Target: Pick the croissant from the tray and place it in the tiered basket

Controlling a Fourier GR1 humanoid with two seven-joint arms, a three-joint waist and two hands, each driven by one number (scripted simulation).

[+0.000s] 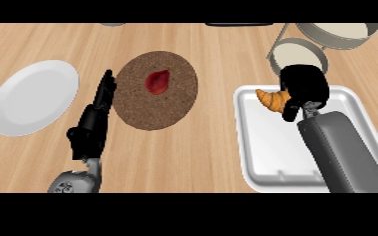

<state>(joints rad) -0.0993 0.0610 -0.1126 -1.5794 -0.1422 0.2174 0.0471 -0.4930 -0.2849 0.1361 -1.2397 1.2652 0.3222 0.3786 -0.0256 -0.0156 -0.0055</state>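
A golden-brown croissant [273, 100] lies at the far left of the white tray [258, 150] on the right side of the counter. My right hand [304, 84] hangs over the tray's far edge, right against the croissant; its fingers curl down beside the pastry and hide its right end. The tiered basket [323, 42], with grey round tiers, stands at the far right behind the tray. My left hand [94, 117] rests open on the left, fingers straight and pointing away, holding nothing.
A round cork mat [177, 100] with a red piece [157, 81] on it lies mid-counter, just right of the left hand. A white plate [33, 97] sits at the far left. Dark objects peek in along the far edge.
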